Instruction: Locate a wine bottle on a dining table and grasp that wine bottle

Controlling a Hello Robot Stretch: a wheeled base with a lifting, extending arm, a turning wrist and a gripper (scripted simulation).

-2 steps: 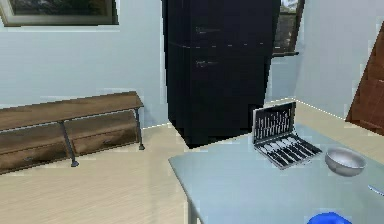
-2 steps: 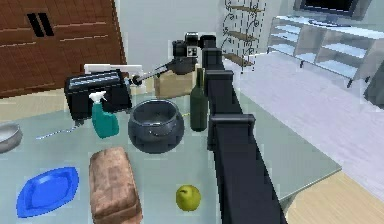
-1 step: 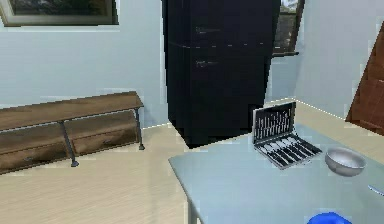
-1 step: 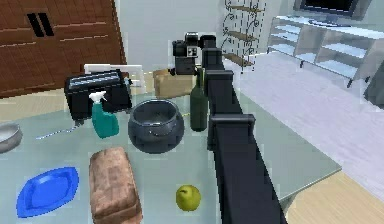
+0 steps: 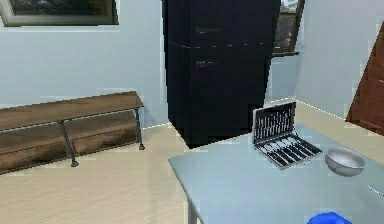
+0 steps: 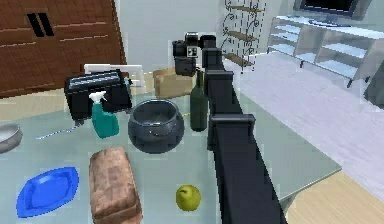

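The wine bottle [image 6: 198, 102] stood on the glass table [image 6: 50, 150] between a dark bowl [image 6: 155, 125] and the arm [image 6: 235, 150]; the gripper [image 6: 184, 58] sat farther out; whether it held anything could not be told.

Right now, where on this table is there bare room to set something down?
Bare tabletop: the arm side view's right, past the arm; also between blue plate and spray bottle. Crowded around the wine bottle, bowl and toaster.

Dark square arm [image 6: 240, 155] in stepped segments, two white squares [image 6: 200, 42] with black marks, dark tool [image 6: 184, 58] body
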